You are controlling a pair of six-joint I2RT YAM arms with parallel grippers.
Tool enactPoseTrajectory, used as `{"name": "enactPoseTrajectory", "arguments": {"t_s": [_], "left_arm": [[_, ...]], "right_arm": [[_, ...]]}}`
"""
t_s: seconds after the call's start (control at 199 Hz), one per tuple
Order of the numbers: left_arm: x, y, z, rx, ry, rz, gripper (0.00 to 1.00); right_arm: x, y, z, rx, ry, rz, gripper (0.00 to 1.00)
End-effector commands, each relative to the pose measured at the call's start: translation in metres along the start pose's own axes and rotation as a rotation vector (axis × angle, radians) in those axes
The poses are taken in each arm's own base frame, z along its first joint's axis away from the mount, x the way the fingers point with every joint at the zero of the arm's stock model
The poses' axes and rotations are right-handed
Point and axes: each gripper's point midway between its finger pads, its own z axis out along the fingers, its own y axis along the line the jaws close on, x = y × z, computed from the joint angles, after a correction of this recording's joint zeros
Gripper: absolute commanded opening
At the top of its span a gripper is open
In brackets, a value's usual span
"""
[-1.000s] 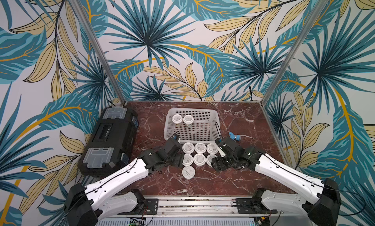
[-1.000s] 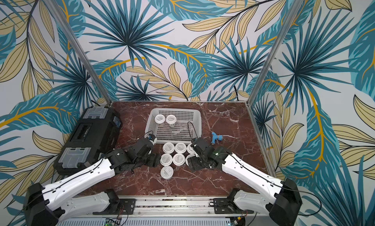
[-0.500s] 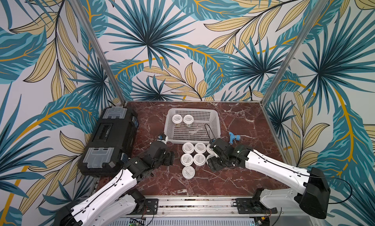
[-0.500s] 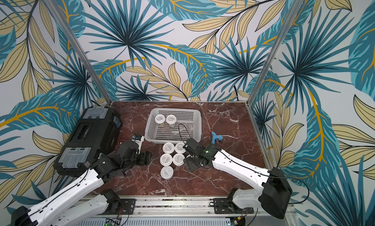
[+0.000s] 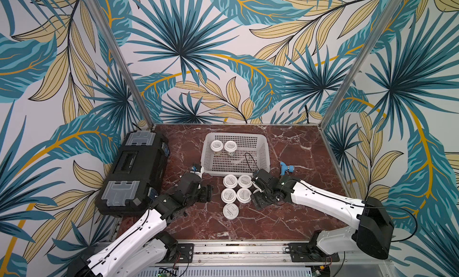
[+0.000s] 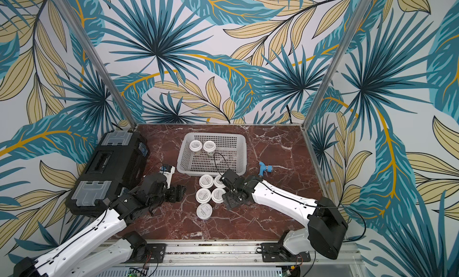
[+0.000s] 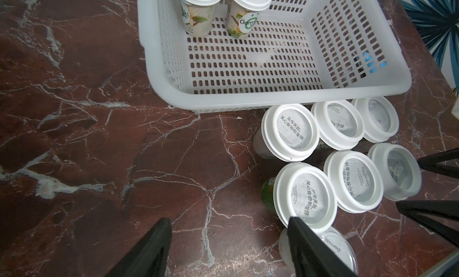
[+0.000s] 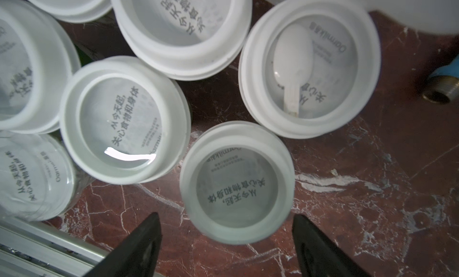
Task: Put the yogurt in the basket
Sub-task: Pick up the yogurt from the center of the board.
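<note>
The white basket (image 5: 265,149) (image 6: 183,149) (image 7: 248,100) stands at mid-table with two yogurt jars (image 5: 216,145) (image 6: 196,146) (image 7: 196,12) upright in its far left corner. Several more yogurt jars (image 5: 230,180) (image 6: 206,180) (image 7: 290,131) cluster on the marble just in front of it. My right gripper (image 5: 255,191) (image 6: 224,190) (image 8: 224,221) is open, one finger on each side of the near-right yogurt (image 8: 237,182), not touching it. My left gripper (image 5: 206,192) (image 6: 177,192) (image 7: 228,223) is open over bare marble left of the cluster.
A black toolbox (image 5: 134,173) (image 6: 109,169) lies along the left side. A small blue fitting (image 5: 285,168) (image 6: 264,169) (image 8: 444,74) sits right of the basket. The metal rail (image 5: 236,246) runs along the table's front edge.
The left gripper has drawn back to the left, away from the cluster. The right gripper has come down over the right column of jars, hiding them from above.
</note>
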Motion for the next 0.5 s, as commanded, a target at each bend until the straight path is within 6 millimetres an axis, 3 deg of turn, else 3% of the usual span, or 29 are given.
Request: {"name": "enactPoseTrajectory", "arguments": {"t_s": [0.0,0.496], "left_arm": [[-0.0005,0.0012,-0.0009,0.011,-0.017,0.004,0.78],[0.0038,0.0058,0.0011,0.004,-0.010,0.004,0.78]], "right_arm": [[-0.0076,0.0001,-0.0019,0.016,-0.025,-0.006,0.87],[-0.0091,-0.0017,0.0051,0.044,-0.012,-0.015,0.85]]}}
